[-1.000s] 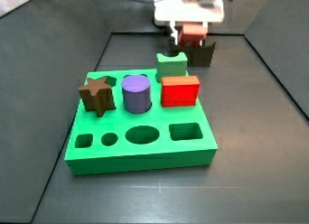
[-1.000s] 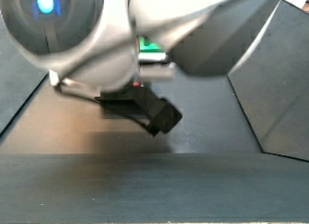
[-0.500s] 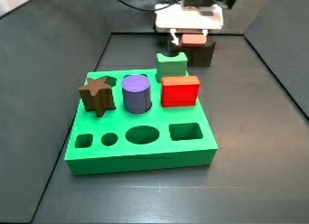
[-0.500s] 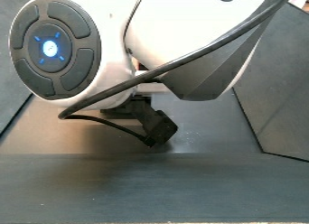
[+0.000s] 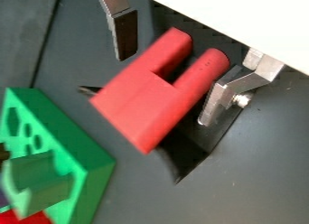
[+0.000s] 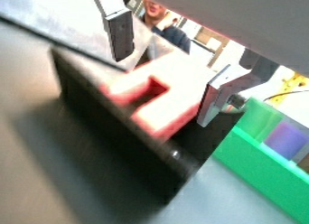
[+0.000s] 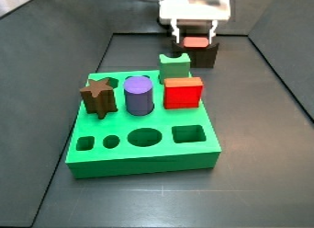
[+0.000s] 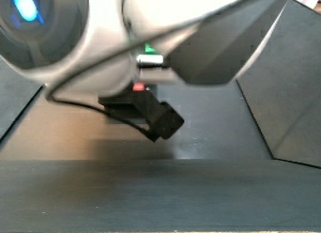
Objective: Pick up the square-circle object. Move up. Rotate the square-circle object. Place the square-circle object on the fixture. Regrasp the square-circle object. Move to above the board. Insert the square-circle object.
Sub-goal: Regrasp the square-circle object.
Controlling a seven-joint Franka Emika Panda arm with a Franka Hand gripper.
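Note:
The red square-circle object [image 7: 196, 40] lies on top of the dark fixture [image 7: 204, 57] at the back of the floor, behind the green board [image 7: 147, 163]. My gripper [image 7: 196, 28] hangs right over it. In both wrist views the gripper [image 5: 167, 88] [image 6: 164, 88] is open. Its silver fingers [image 5: 125, 33] stand on either side of the red piece [image 5: 145, 97] with a small gap. The piece [image 6: 154, 97] rests on the fixture [image 6: 108, 137], legs pointing away from the board.
On the board stand a brown star piece [image 7: 98, 94], a purple cylinder [image 7: 139, 94], a larger red cube [image 7: 185, 92] and a green notched block [image 7: 175, 62]. The board's edge shows in a wrist view [image 5: 54, 164]. Dark side walls [image 7: 276, 75] enclose the floor.
The arm's wrist has shifted in the close side view. The gripper stays over the fixture, and the red piece has been released onto it.

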